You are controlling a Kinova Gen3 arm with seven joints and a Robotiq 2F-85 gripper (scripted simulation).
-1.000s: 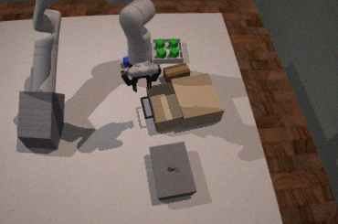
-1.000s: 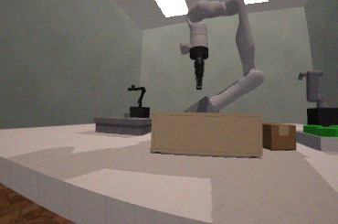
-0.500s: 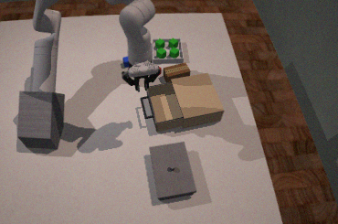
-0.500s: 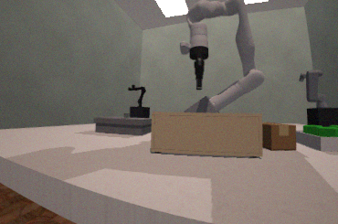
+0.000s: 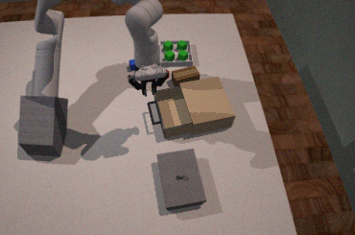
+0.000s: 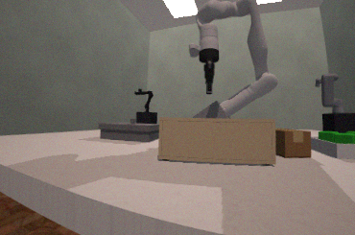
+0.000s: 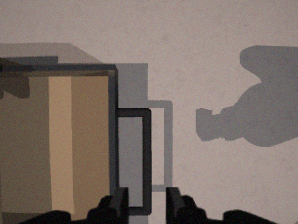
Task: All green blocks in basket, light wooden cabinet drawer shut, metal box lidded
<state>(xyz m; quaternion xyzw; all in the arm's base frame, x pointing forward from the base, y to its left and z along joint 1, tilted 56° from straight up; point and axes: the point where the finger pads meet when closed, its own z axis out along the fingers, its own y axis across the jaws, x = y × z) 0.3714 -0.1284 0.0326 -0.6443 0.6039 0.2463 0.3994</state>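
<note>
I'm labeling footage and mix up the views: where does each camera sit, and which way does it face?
Top: high up, looking steeply down on the cabinet and basket; arm and gripper show.
Exterior: near tabletop height, facing the cabinet's back; arm and gripper show.
Wrist: on the arm's end, looking down at the open drawer; only fingers show.
Top and wrist share the drawer's handle.

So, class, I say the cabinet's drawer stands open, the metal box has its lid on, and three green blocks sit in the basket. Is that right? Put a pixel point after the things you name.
Not quite: four green blocks [image 5: 182, 55] sit in the basket [image 5: 176, 63], as the top view shows. The rest stands.
</note>
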